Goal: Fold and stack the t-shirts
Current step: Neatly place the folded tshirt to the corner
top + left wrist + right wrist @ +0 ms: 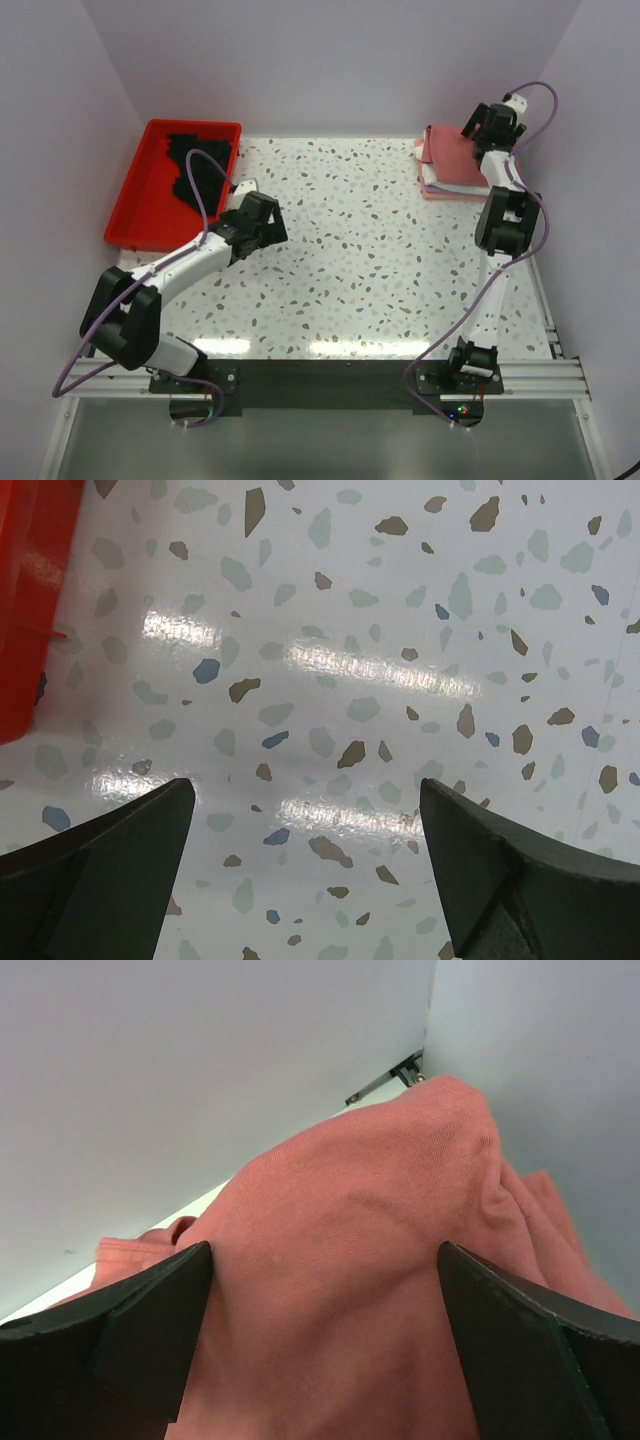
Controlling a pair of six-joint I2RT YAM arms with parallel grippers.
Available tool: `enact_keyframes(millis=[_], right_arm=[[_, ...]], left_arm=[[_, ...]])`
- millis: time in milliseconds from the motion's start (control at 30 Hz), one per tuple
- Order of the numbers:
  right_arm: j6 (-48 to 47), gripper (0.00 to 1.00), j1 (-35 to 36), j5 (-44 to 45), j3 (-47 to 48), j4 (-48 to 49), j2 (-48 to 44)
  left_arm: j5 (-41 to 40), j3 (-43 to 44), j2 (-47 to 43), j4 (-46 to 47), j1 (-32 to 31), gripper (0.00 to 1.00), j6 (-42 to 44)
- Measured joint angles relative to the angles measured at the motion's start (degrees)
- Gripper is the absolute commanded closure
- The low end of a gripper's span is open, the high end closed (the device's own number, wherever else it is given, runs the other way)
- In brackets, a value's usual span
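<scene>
A folded stack of t-shirts (447,187) lies at the back right corner, with a dusty-rose t-shirt (450,150) on top and pinkish and white layers under it. My right gripper (478,122) is at the stack's far right side. In the right wrist view its jaws (324,1250) stand wide open, and the dusty-rose cloth (380,1160) bulges up between them. A black t-shirt (205,165) lies crumpled in the red tray (135,205). My left gripper (272,222) hovers open over bare tabletop just right of the tray, with nothing between its fingers (306,785).
The red tray's corner (30,580) shows at the left edge of the left wrist view. The speckled table (370,260) is walled at the back and on both sides. The right arm's cable (545,100) loops above the stack.
</scene>
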Motion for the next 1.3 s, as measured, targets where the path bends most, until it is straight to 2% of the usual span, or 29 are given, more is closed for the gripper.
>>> enact_keyframes(millis=[233, 567, 767, 1067, 1300], right_arm=[[2.38, 0.01, -1.36, -0.57, 0.59, -0.85, 1.51], [3.17, 0.01, -2.78, -8.70, 0.04, -0.63, 1.38], [3.37, 0.01, -3.08, -13.94, -13.49, 7.43, -6.19], [4.52, 0.01, -1.84, -13.14, -16.09, 9.81, -12.24], [4.46, 0.01, -1.11, -11.65, -26.27, 14.43, -18.43]], left_arm=[[-0.02, 0.00, -0.07, 0.00, 0.00, 0.00, -0.02], [-0.02, 0.00, -0.07, -0.02, 0.00, 0.00, -0.04], [0.52, -0.04, -0.63, 0.00, 0.00, 0.00, -0.11], [1.73, -3.13, -4.26, 0.04, 0.00, 0.00, -0.20], [1.75, -4.85, -8.09, 0.04, 0.00, 0.00, -0.22]])
